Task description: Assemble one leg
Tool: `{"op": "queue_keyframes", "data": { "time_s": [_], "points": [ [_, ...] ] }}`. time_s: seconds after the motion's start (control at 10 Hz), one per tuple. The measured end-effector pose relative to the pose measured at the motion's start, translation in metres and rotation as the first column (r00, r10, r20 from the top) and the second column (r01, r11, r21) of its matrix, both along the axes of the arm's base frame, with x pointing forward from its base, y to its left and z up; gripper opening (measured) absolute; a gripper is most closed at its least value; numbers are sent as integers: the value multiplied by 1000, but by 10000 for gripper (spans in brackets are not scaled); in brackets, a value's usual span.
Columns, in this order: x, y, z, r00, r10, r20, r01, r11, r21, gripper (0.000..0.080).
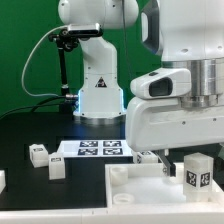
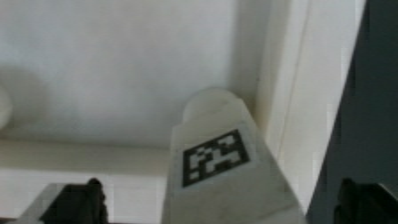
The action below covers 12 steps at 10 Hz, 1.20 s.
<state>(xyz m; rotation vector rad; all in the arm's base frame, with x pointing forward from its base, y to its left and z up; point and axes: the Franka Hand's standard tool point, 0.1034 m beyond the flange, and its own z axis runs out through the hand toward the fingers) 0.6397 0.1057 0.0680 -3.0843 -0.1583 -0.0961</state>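
The small white plastic block-shaped leg with a black-and-white tag (image 2: 222, 160) stands upright between the wide-spread fingers of the pincer (image 2: 217, 200), untouched, inside the large white rimmed panel (image 2: 107, 70) on the worktop.

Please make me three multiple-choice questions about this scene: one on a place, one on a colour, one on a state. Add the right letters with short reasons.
1. In the exterior view, where does the marker board lie?
A. on a shelf
B. on the table, before the arm's base
C. on the wall

2. What colour is the table?
A. black
B. red
C. white

3. In the wrist view, how does the claw stand to the leg?
A. shut on it
B. open, the leg between
C. open, the leg far to one side

Answers: B, it lies flat between base and panel; A, the bare top is black; B, both fingers stand clear of the leg.
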Motion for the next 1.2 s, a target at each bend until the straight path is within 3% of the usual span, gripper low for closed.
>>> {"op": "queue_keyframes", "data": {
  "time_s": [0.2,0.3,0.4,0.5,0.7,1.2],
  "points": [
    [0,0,0,999,-40,-3,40,999,2,620],
    [0,0,0,996,-86,-6,86,996,5,438],
    [0,0,0,987,-161,-11,161,987,10,438],
    [0,0,-1,974,-224,-15,224,974,13,282],
    [5,-9,-1,954,-299,-16,299,954,23,284],
    [5,-9,-1,954,-299,-16,299,954,23,284]
  ]
}}
